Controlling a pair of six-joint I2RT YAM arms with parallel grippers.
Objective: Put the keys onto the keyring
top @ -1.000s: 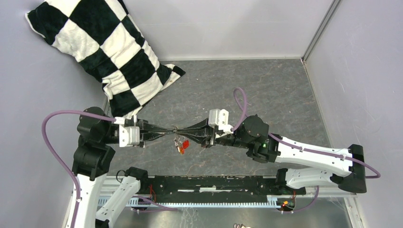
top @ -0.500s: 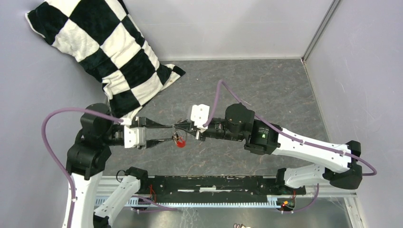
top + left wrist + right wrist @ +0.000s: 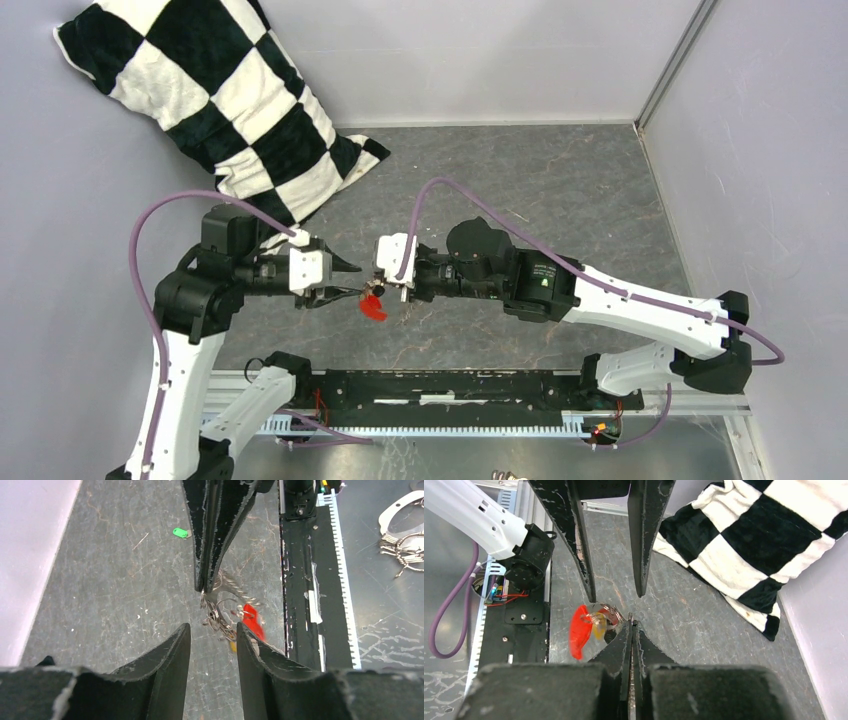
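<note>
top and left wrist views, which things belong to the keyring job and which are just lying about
For the job: thin silver coiled wire keyring with red tag, pinched in the right fingers; yellow-headed key hanging with it; small green-headed key on the grey table.
Lying about: black-and-white chequered pillow; loose bunch of silver metal rings.

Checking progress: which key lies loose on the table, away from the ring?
The green key: it lies alone on the table, while the yellow key hangs at the keyring held by the right gripper.
</note>
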